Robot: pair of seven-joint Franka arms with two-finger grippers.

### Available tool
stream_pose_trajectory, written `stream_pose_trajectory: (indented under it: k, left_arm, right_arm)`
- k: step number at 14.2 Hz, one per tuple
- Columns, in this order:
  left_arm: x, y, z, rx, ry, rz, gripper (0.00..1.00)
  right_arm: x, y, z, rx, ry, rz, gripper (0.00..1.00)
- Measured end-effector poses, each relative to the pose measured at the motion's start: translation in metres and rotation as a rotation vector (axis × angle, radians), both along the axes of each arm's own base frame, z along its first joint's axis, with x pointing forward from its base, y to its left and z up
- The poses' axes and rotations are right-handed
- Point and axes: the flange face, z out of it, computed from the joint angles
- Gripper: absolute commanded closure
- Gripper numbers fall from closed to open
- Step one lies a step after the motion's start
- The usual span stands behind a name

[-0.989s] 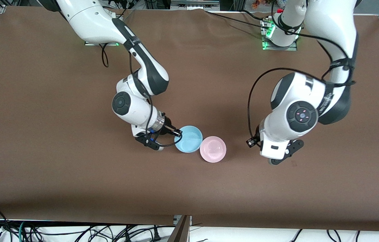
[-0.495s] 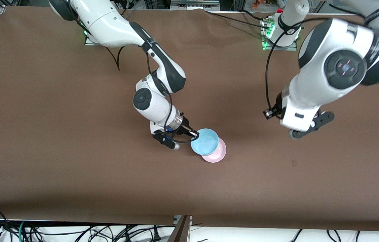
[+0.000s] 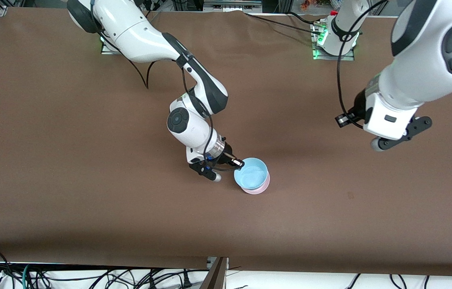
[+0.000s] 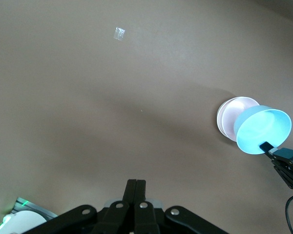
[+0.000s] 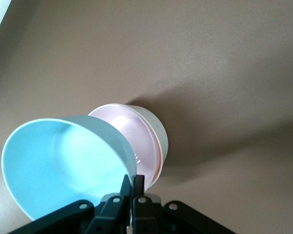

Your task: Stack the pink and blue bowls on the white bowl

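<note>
While my right gripper [image 3: 238,163] pinches the rim of the blue bowl [image 3: 251,173], one finger inside the wall and one outside, the bowl hangs tilted from that single edge and reads to me as light, stiff and thin-walled. Its glossy surface looks slippery, so I judge the rim the only workable hold, and a firm one. Just under the jaws, below the blue bowl, sits the pink bowl [image 5: 136,134], and the right wrist view shows it already nested in the white bowl [image 5: 156,127], whose pale wall wraps its outside. That stack rests on the brown table [image 3: 89,160], and I expect it to slide if bumped. Well away, my left gripper [image 4: 136,195] waits high over bare table, fingers pressed together on nothing
</note>
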Motion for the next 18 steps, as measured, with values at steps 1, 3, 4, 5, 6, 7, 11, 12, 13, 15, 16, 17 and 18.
stream_pose_trajectory:
  k: [1, 3, 4, 5, 6, 7, 11, 12, 13, 15, 16, 17, 18]
  left_arm:
    - [0.002, 0.009, 0.0, -0.008, 0.002, 0.0, 0.94]
    - [0.004, 0.014, 0.0, -0.016, 0.004, 0.002, 0.94]
    - [0.004, 0.013, 0.0, -0.017, 0.004, 0.0, 0.94]
    - [0.003, 0.012, 0.0, -0.017, 0.004, -0.002, 0.94]
    - [0.003, 0.011, 0.0, -0.018, 0.004, -0.004, 0.94]
    - [0.003, 0.011, 0.0, -0.018, 0.004, -0.005, 0.94]
    - [0.003, 0.011, 0.0, -0.018, 0.004, -0.005, 0.94]
    - [0.003, 0.011, 0.0, -0.018, 0.004, -0.005, 0.94]
    - [0.003, 0.011, 0.0, -0.018, 0.004, -0.005, 0.94]
    - [0.003, 0.011, 0.0, -0.019, 0.004, -0.008, 0.92]
    - [0.003, 0.011, 0.0, -0.02, 0.004, -0.016, 0.91]
    - [0.003, 0.011, 0.0, -0.023, 0.003, -0.032, 0.91]
    - [0.003, 0.011, 0.0, -0.025, 0.003, -0.048, 0.91]
  right_arm:
    - [-0.001, 0.001, -0.003, -0.004, -0.002, 0.003, 1.0]
    - [-0.004, 0.005, -0.011, -0.022, -0.011, 0.018, 1.0]
    - [-0.006, 0.007, -0.016, -0.026, -0.017, 0.022, 1.0]
    - [-0.007, 0.009, -0.021, -0.028, -0.023, 0.023, 1.0]
    - [-0.009, 0.011, -0.026, -0.032, -0.026, 0.028, 1.0]
    - [-0.011, 0.013, -0.029, -0.039, -0.032, 0.034, 1.0]
    - [-0.014, 0.016, -0.035, -0.051, -0.04, 0.047, 1.0]
    - [-0.014, 0.016, -0.036, -0.052, -0.04, 0.047, 1.0]
    - [-0.014, 0.016, -0.036, -0.053, -0.041, 0.048, 1.0]
    - [-0.014, 0.016, -0.036, -0.061, -0.047, 0.053, 1.0]
    - [-0.014, 0.016, -0.037, -0.07, -0.055, 0.061, 1.0]
    - [-0.014, 0.016, -0.038, -0.08, -0.061, 0.069, 1.0]
    - [-0.015, 0.016, -0.04, -0.085, -0.062, 0.073, 1.0]
